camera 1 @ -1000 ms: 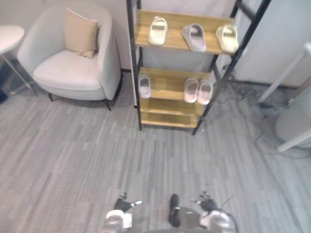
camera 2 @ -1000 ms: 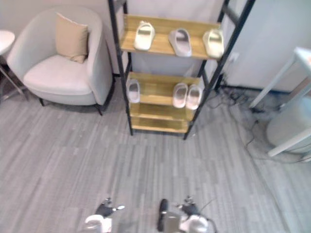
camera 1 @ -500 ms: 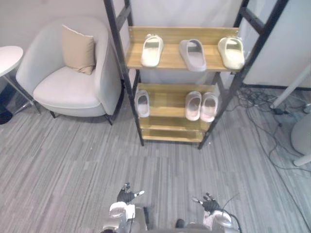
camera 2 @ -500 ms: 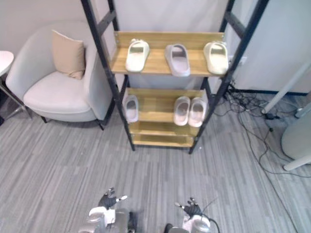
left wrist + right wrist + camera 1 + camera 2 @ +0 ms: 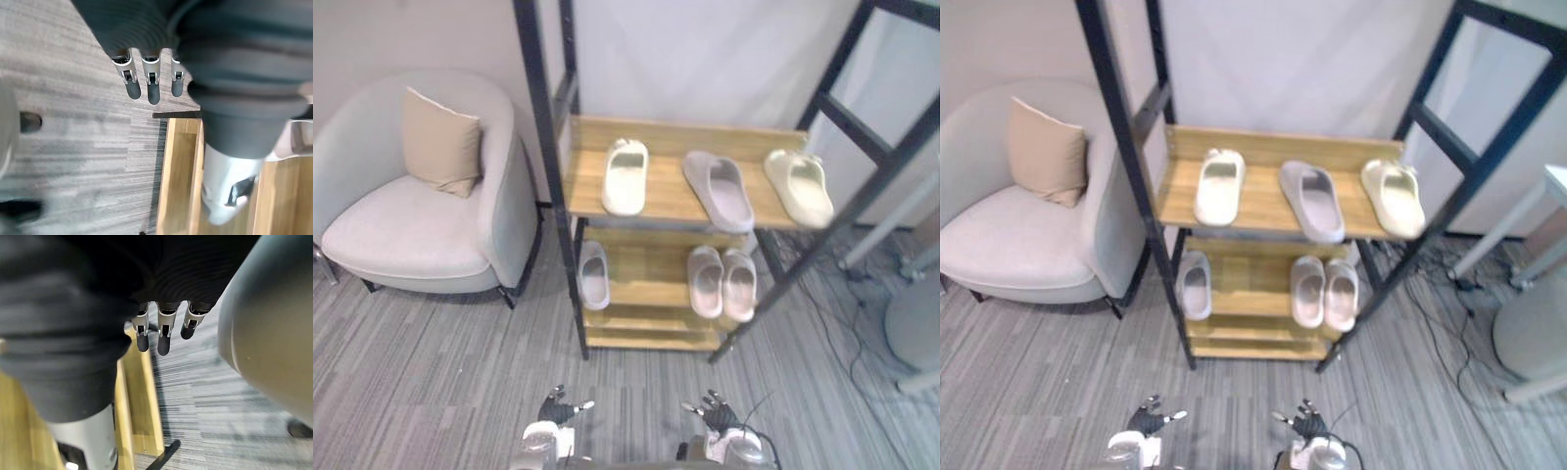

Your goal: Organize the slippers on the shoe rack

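Note:
The shoe rack (image 5: 548, 176) has a black frame and wooden shelves. Its upper shelf holds a cream slipper (image 5: 626, 176), a grey slipper (image 5: 719, 189) and another cream slipper (image 5: 800, 186), spaced apart. On the shelf below lie a single pale slipper (image 5: 593, 274) at the left and a pink pair (image 5: 723, 282) side by side at the right. My left hand (image 5: 554, 409) and right hand (image 5: 715, 412) hang low over the carpet in front of the rack, both open and empty. Straight fingers (image 5: 149, 88) show in the left wrist view, and straight fingers (image 5: 164, 333) in the right.
A light grey armchair (image 5: 401, 235) with a tan cushion (image 5: 438, 142) stands left of the rack. Cables (image 5: 857, 289) trail on the carpet at the right, beside a white round base (image 5: 915, 333). The rack's lowest wooden shelf (image 5: 651, 339) is bare.
The camera has moved closer to the rack and tipped up, so the rack looks larger. Both hands stay low, open and empty.

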Controlling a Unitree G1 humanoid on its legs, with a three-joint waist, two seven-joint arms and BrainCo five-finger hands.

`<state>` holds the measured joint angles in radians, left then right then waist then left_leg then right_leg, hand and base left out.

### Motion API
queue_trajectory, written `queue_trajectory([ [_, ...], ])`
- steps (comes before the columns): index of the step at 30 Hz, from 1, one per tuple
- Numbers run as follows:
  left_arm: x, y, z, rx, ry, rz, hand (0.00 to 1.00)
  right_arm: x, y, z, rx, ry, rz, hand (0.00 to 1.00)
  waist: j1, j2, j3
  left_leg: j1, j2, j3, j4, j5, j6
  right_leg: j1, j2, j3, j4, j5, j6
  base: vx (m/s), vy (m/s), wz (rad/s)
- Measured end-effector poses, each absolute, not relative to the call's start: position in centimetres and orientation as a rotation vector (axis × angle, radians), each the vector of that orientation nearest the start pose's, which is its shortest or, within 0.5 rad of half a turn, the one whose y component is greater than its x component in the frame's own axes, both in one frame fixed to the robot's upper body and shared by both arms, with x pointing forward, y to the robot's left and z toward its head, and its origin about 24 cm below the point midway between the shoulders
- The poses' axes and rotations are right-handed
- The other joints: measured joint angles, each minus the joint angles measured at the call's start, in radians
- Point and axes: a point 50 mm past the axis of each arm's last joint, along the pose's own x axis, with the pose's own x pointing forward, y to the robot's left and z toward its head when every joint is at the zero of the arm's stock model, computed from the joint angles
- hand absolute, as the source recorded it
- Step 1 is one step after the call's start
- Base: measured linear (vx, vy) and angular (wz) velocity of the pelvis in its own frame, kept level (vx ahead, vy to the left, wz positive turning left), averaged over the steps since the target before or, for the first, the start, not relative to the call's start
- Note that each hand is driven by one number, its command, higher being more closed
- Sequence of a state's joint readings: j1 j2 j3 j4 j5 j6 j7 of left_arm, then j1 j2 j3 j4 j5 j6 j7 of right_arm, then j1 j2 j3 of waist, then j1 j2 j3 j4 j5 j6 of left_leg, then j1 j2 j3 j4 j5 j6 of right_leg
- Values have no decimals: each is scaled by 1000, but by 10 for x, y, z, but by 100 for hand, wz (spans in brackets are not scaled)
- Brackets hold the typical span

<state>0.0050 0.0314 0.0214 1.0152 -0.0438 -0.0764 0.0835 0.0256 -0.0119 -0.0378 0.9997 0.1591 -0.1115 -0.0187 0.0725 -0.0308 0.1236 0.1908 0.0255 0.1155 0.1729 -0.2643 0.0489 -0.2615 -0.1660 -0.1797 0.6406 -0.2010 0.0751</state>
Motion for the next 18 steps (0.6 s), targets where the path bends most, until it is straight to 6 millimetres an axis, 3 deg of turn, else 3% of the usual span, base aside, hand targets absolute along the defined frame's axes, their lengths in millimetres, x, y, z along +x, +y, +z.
queue_trajectory([
  [1, 138, 168, -149, 19, 944, 137, 0, 136, -162, -148, 138, 913, -152, 0, -5, -3, -1, 1, 0, -17, 1, -6, -18, 7, 18, 9, -130, 48, -12, 402, -203, 60],
  [2, 138, 171, -149, 24, 942, 142, 0, 132, -161, -151, 140, 934, -152, 0, -9, -26, -8, 4, -22, -45, 4, -26, -52, 22, 30, 29, -304, 183, -36, 375, -195, 23],
  [3, 138, 166, -150, 14, 953, 133, 0, 135, -170, -150, 121, 935, -165, 0, -1, 15, -10, 4, 7, -57, 10, -31, -60, 36, 51, 25, -313, 177, -45, 367, -170, 4],
  [6, 132, 152, -155, -16, 992, 113, 0, 132, -187, -150, 105, 935, -213, 0, -10, 79, -12, 21, 34, -99, 33, -12, -75, 111, 90, 15, -406, 177, -46, 333, -136, -10],
  [9, 133, 148, -155, -19, 995, 99, 0, 120, -197, -154, 83, 980, -233, 0, -16, 78, -11, 1, 35, -144, 149, 9, -92, 204, 99, -13, -481, 175, -44, 242, -98, 19],
  [11, 139, 149, -153, -17, 978, 97, 0, 115, -199, -155, 85, 991, -241, 0, -18, 63, -5, -67, 37, -140, 300, 20, -112, 241, 102, -22, -518, 173, -42, 159, -43, 19],
  [12, 144, 153, -151, -4, 966, 100, 0, 113, -199, -156, 86, 995, -242, 0, -14, 47, 3, -128, 40, -120, 428, 58, -172, 266, 101, -22, -546, 174, -43, 127, -19, -5],
  [13, 144, 160, -151, 10, 964, 109, 0, 113, -196, -156, 96, 999, -243, 0, -3, 32, 9, -184, 33, -107, 537, 113, -187, 275, 76, -13, -550, 175, -49, 167, 46, -11],
  [14, 143, 164, -151, 19, 964, 111, 0, 118, -192, -156, 109, 994, -238, 0, 3, 16, 20, -209, 33, -88, 557, 25, -133, 283, 58, -4, -553, 175, -49, 124, 65, -13],
  [15, 144, 164, -150, 22, 962, 110, 0, 118, -192, -156, 110, 996, -238, 0, -1, 11, 23, -216, 31, -77, 529, -27, -112, 285, 51, 0, -553, 175, -49, 107, 106, -7],
  [16, 148, 162, -148, 30, 944, 94, 0, 114, -195, -157, 132, 1008, -267, 0, -10, 7, 28, -225, 19, -64, 309, -80, -104, 288, 30, 3, -553, 175, -48, 63, 117, -4],
  [17, 148, 160, -148, 33, 943, 84, 0, 114, -197, -157, 140, 1006, -282, 0, -10, 17, 27, -222, 22, -67, 196, -50, -104, 291, 31, 2, -555, 177, -45, 79, 186, -9],
  [18, 146, 156, -149, 39, 950, 63, 0, 113, -202, -157, 134, 1006, -299, 0, -12, 44, 24, -223, 37, -64, 92, 61, -102, 301, 51, 11, -568, 174, -16, 48, 146, -19],
])
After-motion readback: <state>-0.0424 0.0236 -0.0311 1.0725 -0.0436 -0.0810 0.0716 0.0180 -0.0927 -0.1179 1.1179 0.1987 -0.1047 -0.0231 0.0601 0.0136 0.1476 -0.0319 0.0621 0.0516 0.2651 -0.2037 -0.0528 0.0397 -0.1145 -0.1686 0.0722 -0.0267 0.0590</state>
